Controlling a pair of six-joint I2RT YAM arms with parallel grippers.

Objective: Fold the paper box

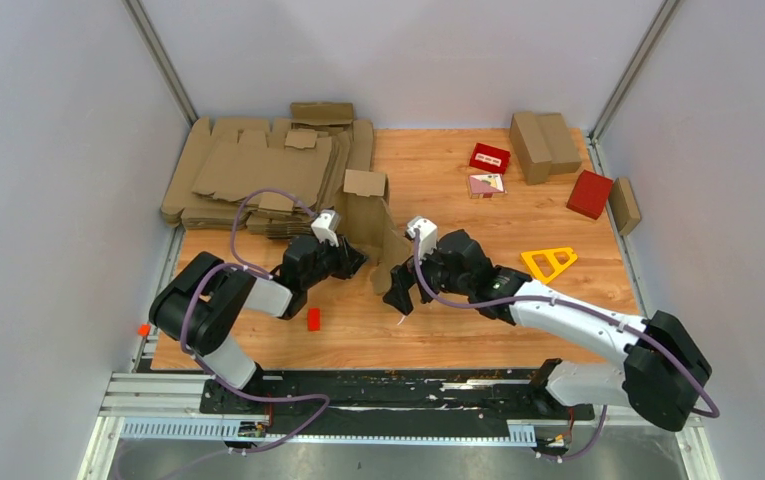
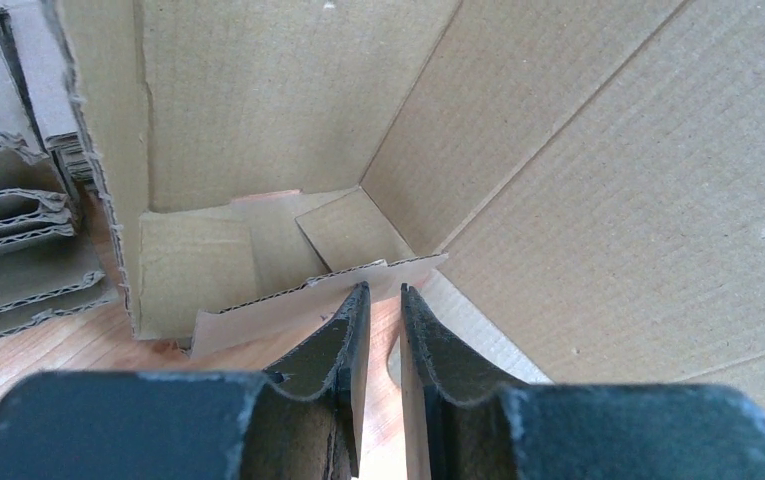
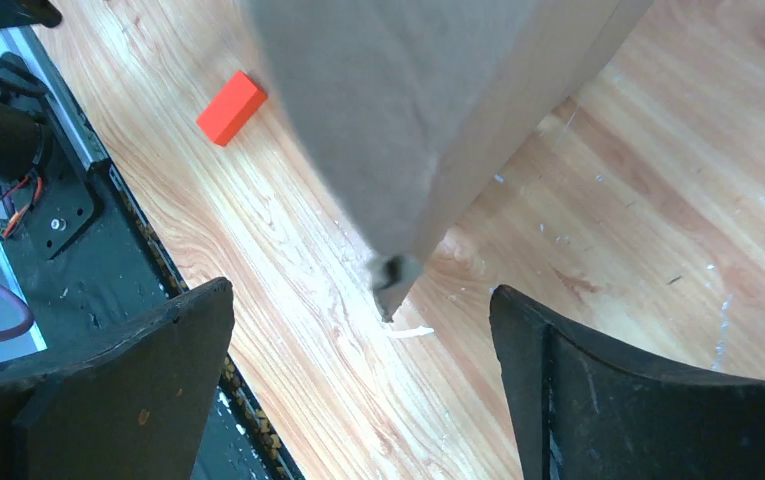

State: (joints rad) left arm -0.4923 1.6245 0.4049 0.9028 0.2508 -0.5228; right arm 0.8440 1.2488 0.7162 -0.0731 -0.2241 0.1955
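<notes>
The paper box (image 1: 376,225) is a brown cardboard blank standing half-raised at mid-table, its panels upright. The left wrist view faces its inner walls (image 2: 608,180), with a low flap (image 2: 258,310) lying across in front. My left gripper (image 1: 356,258) is at the box's left side. Its fingertips (image 2: 383,288) reach that flap's edge with only a narrow gap, and bare wood shows through it. My right gripper (image 1: 398,290) is wide open at the box's near right corner. That corner (image 3: 393,275) hangs just ahead of the spread jaws (image 3: 363,320), touching neither finger.
A pile of flat cardboard blanks (image 1: 258,175) fills the back left. Folded brown boxes (image 1: 543,145), two red boxes (image 1: 489,157) and a yellow triangular frame (image 1: 548,262) lie to the right. A small red block (image 1: 314,319) sits near the front edge, by the black rail (image 3: 68,230).
</notes>
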